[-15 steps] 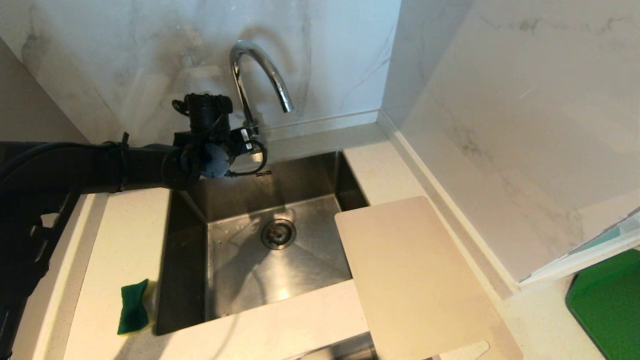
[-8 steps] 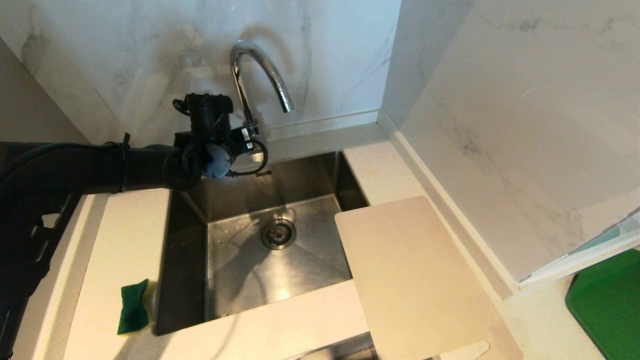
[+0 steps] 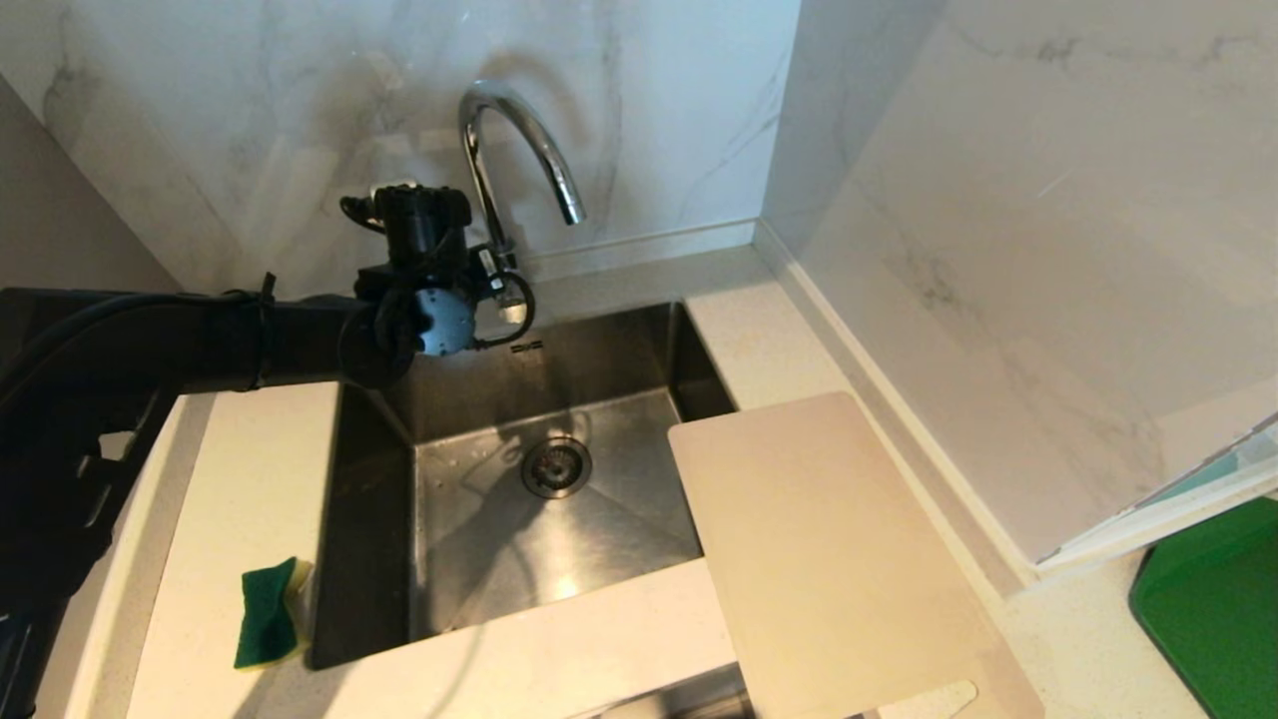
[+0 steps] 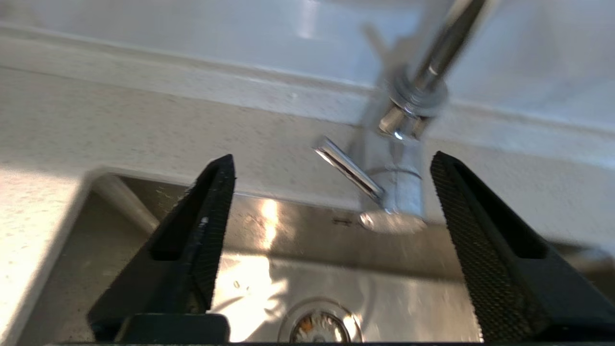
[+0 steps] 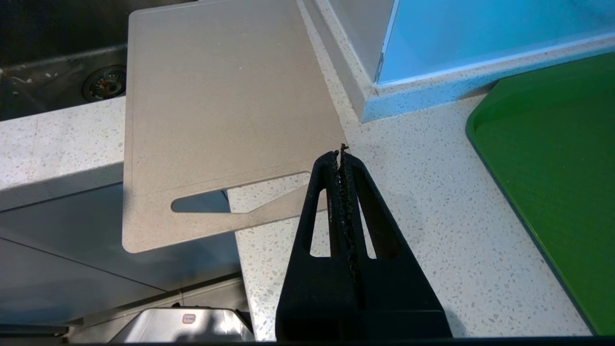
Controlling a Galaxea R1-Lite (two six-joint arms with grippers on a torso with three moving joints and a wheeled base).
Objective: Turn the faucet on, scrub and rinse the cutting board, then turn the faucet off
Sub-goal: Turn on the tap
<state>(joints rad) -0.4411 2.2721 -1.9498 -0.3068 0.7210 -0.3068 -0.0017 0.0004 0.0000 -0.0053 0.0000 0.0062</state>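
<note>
Left wrist view shows the left gripper [image 4: 331, 206] with jaws spread wide around the faucet [image 4: 399, 182], no water runs yet, and the cutting board [image 3: 829, 559] waits unwashed on the worktop [image 3: 250, 479].

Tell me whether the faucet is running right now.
Off, as far as shows: no stream falls from the faucet spout, and the sink basin below holds no flowing water.

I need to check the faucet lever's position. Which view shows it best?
The left wrist view: the faucet lever sits close up between the open left hand fingers. In the head view the arm hides it; the right wrist view misses the faucet entirely.
</note>
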